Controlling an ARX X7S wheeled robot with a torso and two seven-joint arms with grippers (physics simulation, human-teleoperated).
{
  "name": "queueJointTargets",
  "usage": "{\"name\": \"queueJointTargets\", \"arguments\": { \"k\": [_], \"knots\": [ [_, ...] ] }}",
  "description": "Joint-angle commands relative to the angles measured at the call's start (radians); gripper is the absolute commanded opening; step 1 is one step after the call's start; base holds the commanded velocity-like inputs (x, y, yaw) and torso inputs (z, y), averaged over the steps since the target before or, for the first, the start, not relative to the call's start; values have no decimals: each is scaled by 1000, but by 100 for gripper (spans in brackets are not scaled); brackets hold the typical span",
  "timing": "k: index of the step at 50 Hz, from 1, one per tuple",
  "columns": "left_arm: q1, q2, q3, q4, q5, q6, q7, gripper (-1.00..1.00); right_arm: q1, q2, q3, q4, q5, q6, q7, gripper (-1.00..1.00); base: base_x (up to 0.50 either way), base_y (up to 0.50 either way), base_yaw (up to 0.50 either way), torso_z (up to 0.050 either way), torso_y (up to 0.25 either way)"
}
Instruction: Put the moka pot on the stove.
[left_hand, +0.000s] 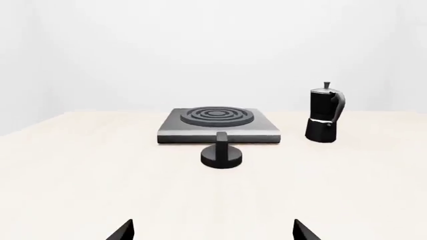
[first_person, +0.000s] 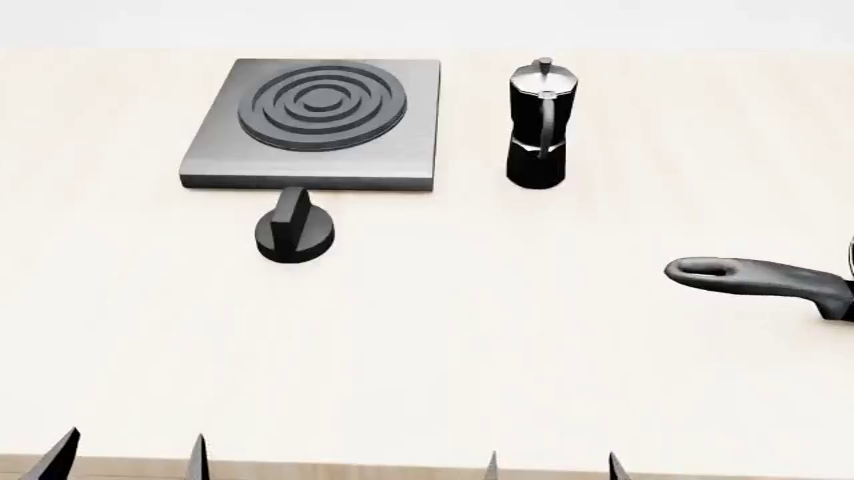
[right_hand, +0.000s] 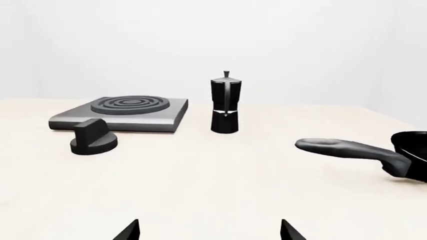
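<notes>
The moka pot (first_person: 539, 122) stands upright on the pale table, just right of the stove (first_person: 220, 155); it is black, faceted, with a silvery lid and knob. The pot (left_hand: 325, 114) and the ringed grey stove (left_hand: 263, 127) also show in the left wrist view, and the pot (right_hand: 225, 105) beside the stove (right_hand: 170, 117) in the right wrist view. My left gripper (first_person: 131, 455) sits at the table's near edge, open and empty. My right gripper (first_person: 551, 465) is also at the near edge, open, far in front of the pot. Only the fingertips (left_hand: 123, 231) (right_hand: 128, 231) show in the wrist views.
A short round black knob (first_person: 294, 232) lies on the table just in front of the stove. A long black pan handle (first_person: 754, 277) reaches in from the right edge, its pan mostly out of view. The table's front edge (first_person: 334, 465) runs along the bottom of the head view.
</notes>
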Motion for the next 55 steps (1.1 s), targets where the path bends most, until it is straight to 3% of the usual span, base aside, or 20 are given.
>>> {"name": "queueJointTargets", "arguments": {
  "k": [1,18,55],
  "knots": [
    [6,-16,23,44,-4,1,-15,100,-25,15,-13,-91,-4,2,16,100,27,0,0,0,0],
    [5,-35,38,35,-21,13,-30,100,-26,24,-36,-146,-17,18,35,100,190,0,0,0,0],
    [7,-67,67,50,-33,19,-66,100,-15,45,-57,-125,-2,13,63,100,346,0,0,0,0]
  ]
}}
